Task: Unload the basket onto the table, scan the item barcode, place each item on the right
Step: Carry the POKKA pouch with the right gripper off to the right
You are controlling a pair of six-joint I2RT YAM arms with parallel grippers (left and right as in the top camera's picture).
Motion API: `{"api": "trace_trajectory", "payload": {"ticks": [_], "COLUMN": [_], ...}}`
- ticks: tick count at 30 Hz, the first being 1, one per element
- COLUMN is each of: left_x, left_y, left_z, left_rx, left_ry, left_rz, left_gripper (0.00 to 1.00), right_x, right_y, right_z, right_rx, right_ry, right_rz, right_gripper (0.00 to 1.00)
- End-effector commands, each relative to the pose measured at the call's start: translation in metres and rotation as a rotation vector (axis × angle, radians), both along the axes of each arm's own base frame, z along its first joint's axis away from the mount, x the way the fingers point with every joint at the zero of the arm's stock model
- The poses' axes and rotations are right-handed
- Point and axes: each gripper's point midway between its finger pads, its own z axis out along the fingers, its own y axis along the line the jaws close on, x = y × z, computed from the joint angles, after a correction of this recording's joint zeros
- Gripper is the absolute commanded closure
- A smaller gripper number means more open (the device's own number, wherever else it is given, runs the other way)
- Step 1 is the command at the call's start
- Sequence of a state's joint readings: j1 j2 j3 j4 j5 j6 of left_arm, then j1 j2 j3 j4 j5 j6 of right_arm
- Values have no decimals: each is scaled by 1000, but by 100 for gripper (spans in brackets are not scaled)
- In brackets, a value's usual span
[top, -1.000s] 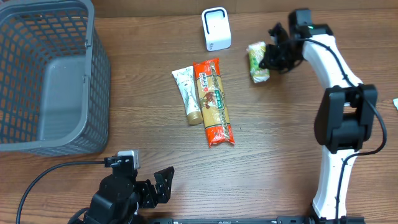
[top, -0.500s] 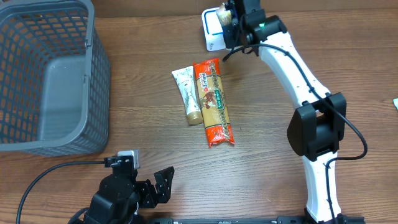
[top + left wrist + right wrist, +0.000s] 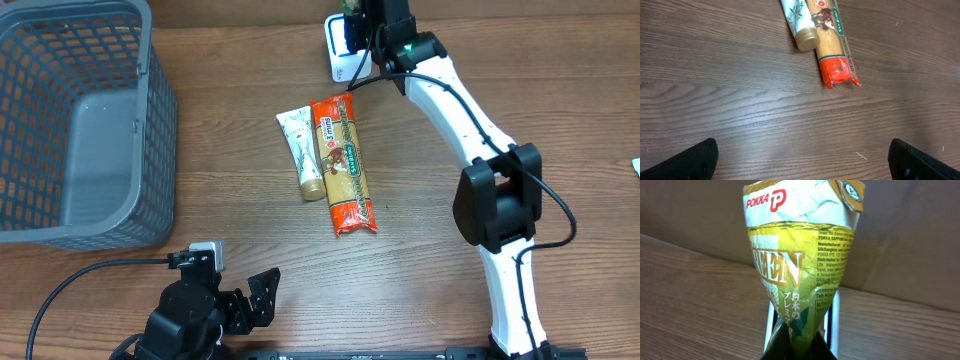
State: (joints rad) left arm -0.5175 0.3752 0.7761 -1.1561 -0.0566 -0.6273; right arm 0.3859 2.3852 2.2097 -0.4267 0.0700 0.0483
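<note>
Found right gripper pinched shut on the lower end of the green tea pack, pack directly in front of the white scanner at the desk's far edge. Noted right arm stretched far forward across the desk. Found left gripper spread wide, holding nothing, raised at the near edge. Read pack label from right wrist only; saw pasta packet and tube mid-desk from left wrist and overhead.

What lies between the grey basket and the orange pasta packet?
A cream tube, lying right beside the pasta packet; the overhead view shows it.
</note>
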Motion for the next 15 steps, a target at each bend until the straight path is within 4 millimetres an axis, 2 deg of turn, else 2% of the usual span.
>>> {"api": "trace_trajectory", "payload": {"ticks": [1,5,8,9,10,12,15], "left_x": [-1,-1,-1,-1,-1,-1,-1], "left_y": [-1,-1,-1,-1,-1,-1,-1], "left_z": [0,0,0,0,0,0,0], "left_rx": [-7,-8,-8,-7,-7,-8,-8], "left_ry": [1,1,1,1,1,1,1], "left_rz": [-2,-2,-2,-2,-2,-2,-2], "left_gripper": [1,0,0,0,1,0,0], "right_x": [7,9,11,11,12,12,10], "right_y": [7,2,-10,-19,-37,-63,-109], "right_z": [11,14,27,36,51,68,82], "right_rx": [42,39,45,58,64,83,128], "right_ry": [-34,-42,-52,-56,-65,-66,-38], "right_rz": [14,-2,-24,-49,-78,-130,-229], "right_gripper": [96,96,96,96,96,96,96]}}
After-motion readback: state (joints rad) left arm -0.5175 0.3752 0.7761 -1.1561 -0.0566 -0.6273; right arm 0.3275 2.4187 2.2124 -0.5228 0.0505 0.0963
